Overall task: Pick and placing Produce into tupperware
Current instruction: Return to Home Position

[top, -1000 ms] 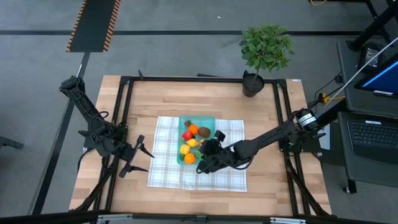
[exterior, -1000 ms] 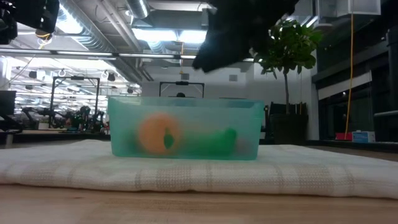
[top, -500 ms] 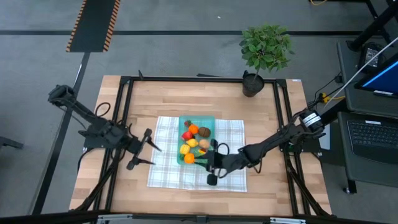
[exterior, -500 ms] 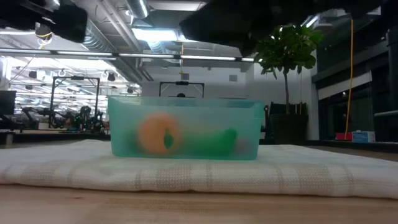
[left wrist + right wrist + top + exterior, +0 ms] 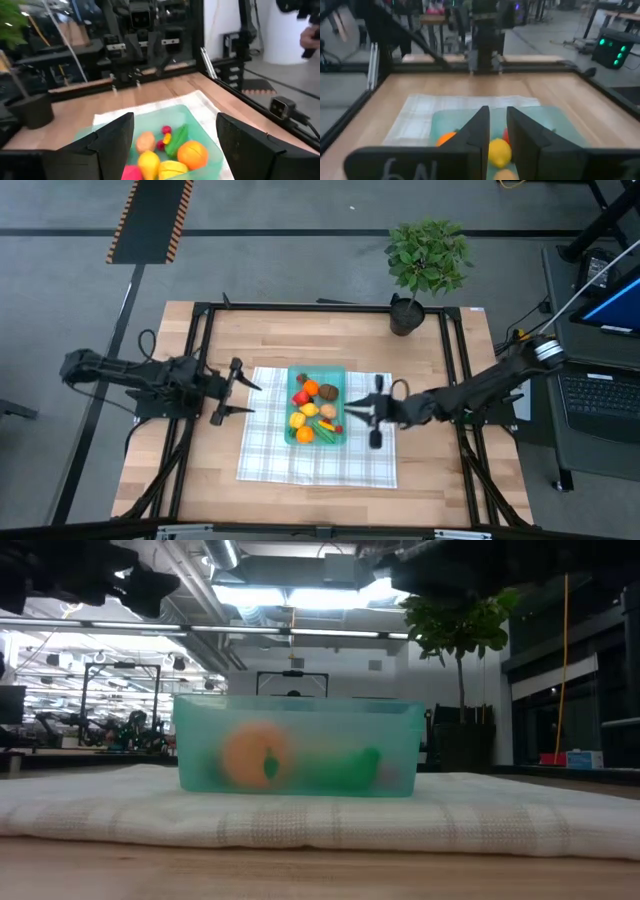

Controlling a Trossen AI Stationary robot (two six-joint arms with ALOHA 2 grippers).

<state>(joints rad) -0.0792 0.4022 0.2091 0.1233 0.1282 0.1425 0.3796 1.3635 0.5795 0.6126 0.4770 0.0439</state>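
The teal tupperware [image 5: 340,376] sits on a white-and-green checked cloth [image 5: 266,442] at mid-table. Inside it lies the produce [image 5: 310,408]: orange, yellow, red, brown and green pieces. The low view shows an orange and a green piece through the tupperware's wall [image 5: 300,745]. My left gripper [image 5: 243,390] hovers open just left of the container, pointing at it; its wrist view frames the produce [image 5: 165,150] between the fingers. My right gripper [image 5: 350,408] hovers at the container's right side, shut and empty, pointing left over the produce [image 5: 499,150].
A potted plant [image 5: 425,260] stands at the table's far right corner. A black metal frame [image 5: 200,360] runs around the tabletop. Bare wood lies beyond the cloth on the near, left and right sides. A desk with a laptop [image 5: 600,395] stands beside the table's right edge.
My right gripper has swung from above the container's near end, over the cloth, toward the table's right and far side, ending at the container's right side. My left gripper has moved toward the far edge and nearer the container, turning toward it. The produce and container have stayed put.
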